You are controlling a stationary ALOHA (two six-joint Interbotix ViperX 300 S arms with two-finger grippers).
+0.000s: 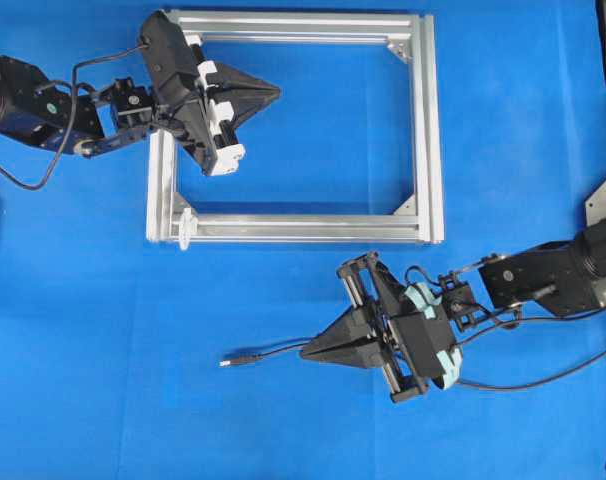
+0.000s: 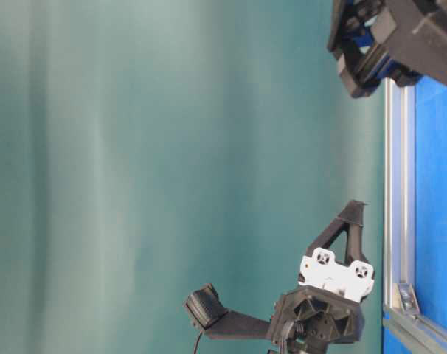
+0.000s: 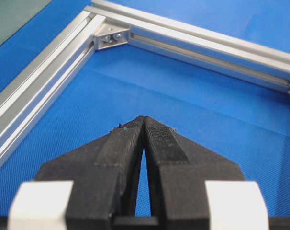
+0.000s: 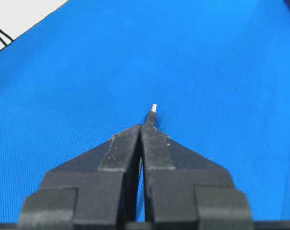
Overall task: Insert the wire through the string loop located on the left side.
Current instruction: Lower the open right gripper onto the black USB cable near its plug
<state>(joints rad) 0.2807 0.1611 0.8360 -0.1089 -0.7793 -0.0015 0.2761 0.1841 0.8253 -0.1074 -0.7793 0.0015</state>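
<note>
- On the blue table (image 1: pixel 503 120), a rectangular silver aluminium frame (image 1: pixel 429 130) lies flat toward the far edge, left of centre.
- String loop (image 1: pixel 186 226): small white ring at the frame's near-left corner, on the near rail; too small to tell how it is fixed.
- Wire (image 1: pixel 273 352): thin black cable on the mat near the table's near edge, well apart from the frame; grey plug tip (image 1: pixel 226 363) points toward the left edge.
- Right wrist view: plug tip (image 4: pixel 153 109) shows just past the fingertips, lying on the mat.
- Right gripper (image 1: pixel 305 352): jaws pressed together, nothing between them; tip hangs over the wire, contact cannot be told. Same in the wrist view (image 4: pixel 141 126).
- Left gripper (image 1: pixel 276 91): jaws closed tight, nothing held; sits over the frame's far-left corner, tip pointing into the frame's inside. Wrist view (image 3: pixel 143 118) shows tips meeting above bare mat.
- Frame corner bracket (image 3: pixel 109 38) visible ahead of the left gripper.
- Table-level view: left gripper (image 2: pixel 354 209) raised above the frame rail (image 2: pixel 397 184).
</note>
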